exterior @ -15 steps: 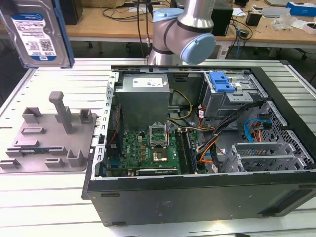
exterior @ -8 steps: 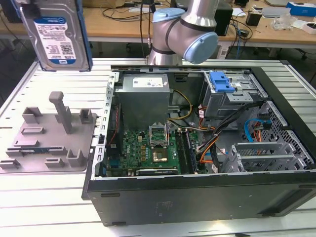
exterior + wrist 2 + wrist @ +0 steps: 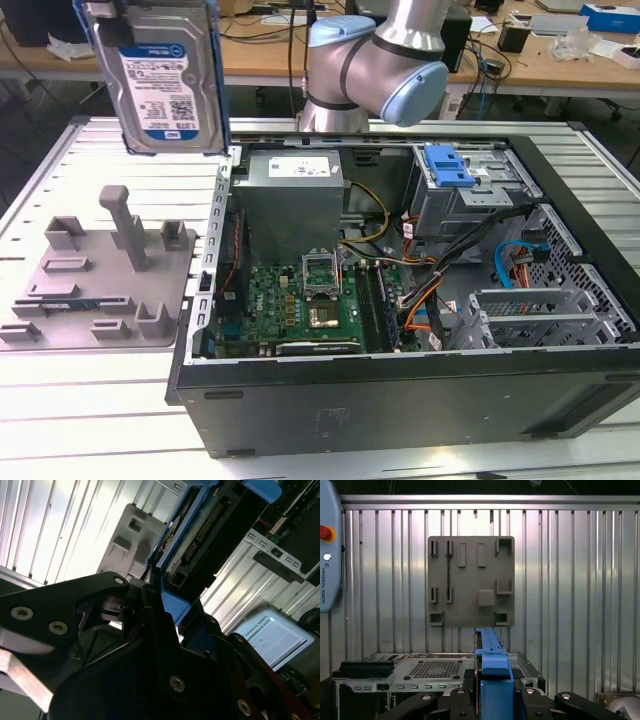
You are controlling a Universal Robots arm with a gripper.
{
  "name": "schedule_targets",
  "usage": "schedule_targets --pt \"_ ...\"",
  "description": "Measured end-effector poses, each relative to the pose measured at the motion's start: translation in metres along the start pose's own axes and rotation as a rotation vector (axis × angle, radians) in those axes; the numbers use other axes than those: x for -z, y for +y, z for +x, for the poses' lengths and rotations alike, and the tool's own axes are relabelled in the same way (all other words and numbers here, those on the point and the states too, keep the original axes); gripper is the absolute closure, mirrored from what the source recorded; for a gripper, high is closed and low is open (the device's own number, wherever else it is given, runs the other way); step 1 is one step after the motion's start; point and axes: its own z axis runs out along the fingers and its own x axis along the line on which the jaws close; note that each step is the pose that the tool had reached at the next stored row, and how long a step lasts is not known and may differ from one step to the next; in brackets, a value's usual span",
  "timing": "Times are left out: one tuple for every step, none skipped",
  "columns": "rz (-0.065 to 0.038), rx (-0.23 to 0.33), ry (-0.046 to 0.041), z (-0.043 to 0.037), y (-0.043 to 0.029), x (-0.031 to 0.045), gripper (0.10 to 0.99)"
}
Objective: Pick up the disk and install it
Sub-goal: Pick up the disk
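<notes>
**A:** What takes up the most room?

**B:** A ribbed metal table (image 3: pixel 90 410). An open computer case (image 3: pixel 400 400) lies on it, filling the middle and the exterior view's right, with its inside facing up.

**A:** And the robot arm?

**B:** The robot arm (image 3: pixel 380 60) rises at the far side, just behind the case, grey with pale blue caps.

**A:** What is on the exterior view's left?

**B:** A grey plastic fixture (image 3: pixel 100 270) with upright posts lies flat on the table, just beside the case wall. The first wrist view shows it as a square plate (image 3: pixel 470 580), and one pair of its slots has a thin, dark part in it.

**A:** What is inside the case?

**B:** A grey power box (image 3: pixel 295 195) sits at the far side. A green circuit board (image 3: pixel 300 300) lies nearer than it. A metal drive cage (image 3: pixel 470 200) with a blue tab is at the far right.

**A:** Where is the disk?

**B:** The disk (image 3: pixel 165 80) is up in the air on the exterior view's left. It is above the fixture's side of the table and well clear of both the fixture and the case. It hangs upright with its white-and-blue label facing the exterior camera and blue rails along its edges. The first wrist view shows it edge-on as a blue rail (image 3: pixel 487 645). The second wrist view shows its dark underside and connector (image 3: pixel 210 535).

**A:** And the gripper?

**B:** The gripper (image 3: pixel 493 687) has its jaws closed tight on one end of the disk, pressing it from both sides. The disk touches nothing else.
</notes>
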Motion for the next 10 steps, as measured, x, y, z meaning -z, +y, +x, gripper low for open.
schedule_targets --pt "0.000 0.000 -0.0001 0.0033 -0.0062 0.0000 0.722" --pt "0.000 0.000 0.0000 0.0053 -0.0099 0.0000 0.722" --pt "0.000 0.000 0.0000 0.0073 -0.0133 0.0000 0.722" --pt "0.000 0.000 -0.0001 0.0100 -0.0178 0.0000 0.722" --pt "0.000 0.000 -0.0001 0.0119 -0.0203 0.0000 0.722" --pt "0.000 0.000 -0.0001 0.0155 -0.0240 -0.0001 0.722" --pt "0.000 0.000 -0.0001 0.0177 -0.0263 -0.0001 0.722" --pt "0.000 0.000 -0.0001 0.0201 -0.0288 -0.0001 0.722" --pt "0.000 0.000 -0.0001 0.0251 -0.0348 -0.0001 0.722" --pt "0.000 0.000 0.0000 0.0310 -0.0419 -0.0001 0.722"
